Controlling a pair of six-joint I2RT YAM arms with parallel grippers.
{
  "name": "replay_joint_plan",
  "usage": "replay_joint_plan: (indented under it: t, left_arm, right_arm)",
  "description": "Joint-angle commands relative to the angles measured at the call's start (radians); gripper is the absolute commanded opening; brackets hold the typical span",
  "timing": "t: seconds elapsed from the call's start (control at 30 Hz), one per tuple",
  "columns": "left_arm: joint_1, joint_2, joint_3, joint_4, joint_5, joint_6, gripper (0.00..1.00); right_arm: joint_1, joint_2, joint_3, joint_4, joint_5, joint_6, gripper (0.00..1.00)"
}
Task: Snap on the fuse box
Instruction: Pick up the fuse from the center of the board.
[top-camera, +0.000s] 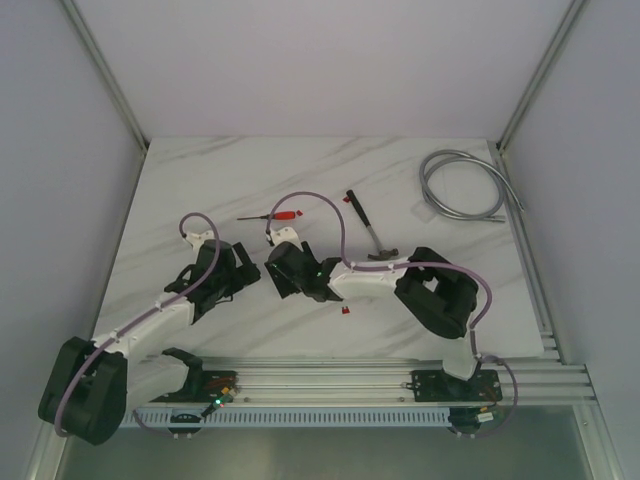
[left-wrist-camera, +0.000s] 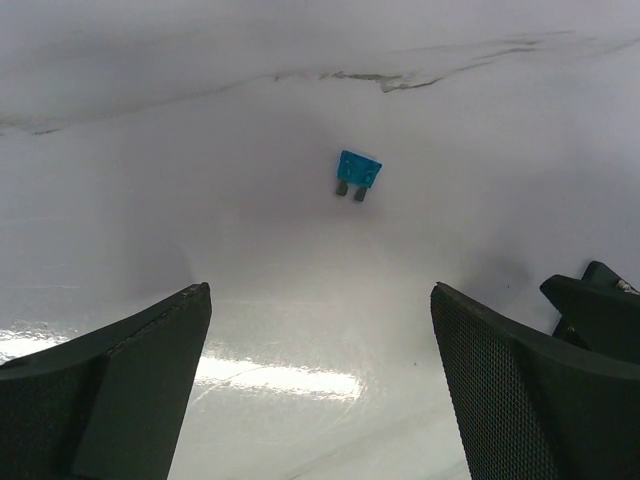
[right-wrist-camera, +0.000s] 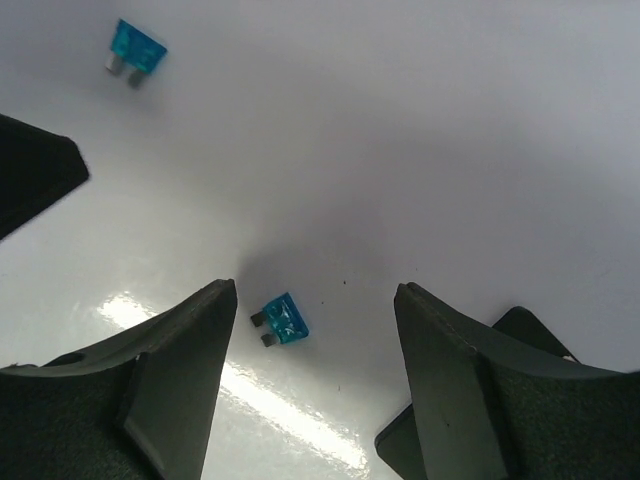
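My right gripper (right-wrist-camera: 315, 290) stands parted and empty over a loose blue fuse (right-wrist-camera: 281, 319), my left gripper (left-wrist-camera: 320, 288) gapes wide short of a second blue fuse (left-wrist-camera: 357, 172), and the fuse box shows in part in both wrist views, so I judge snapping waits until I hold a fuse.

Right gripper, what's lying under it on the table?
A small blue blade fuse lies on the white table between the open fingers of the right gripper. A second blue fuse lies farther off. In the top view the gripper covers that spot.
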Motion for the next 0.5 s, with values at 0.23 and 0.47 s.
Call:
replay_joint_plan:
  t: [0.23,0.47]
  left_arm:
    - [0.011,-0.022,-0.012,0.009,0.008,0.008,1.0]
    - [0.012,-0.022,-0.012,0.012,0.019,0.008,1.0]
  right_arm:
    - [0.006,0.02,0.012,-0.081,0.028,0.023,0.72]
    - [0.005,-0.052,-0.061,-0.132,0.081,0.048,0.72]
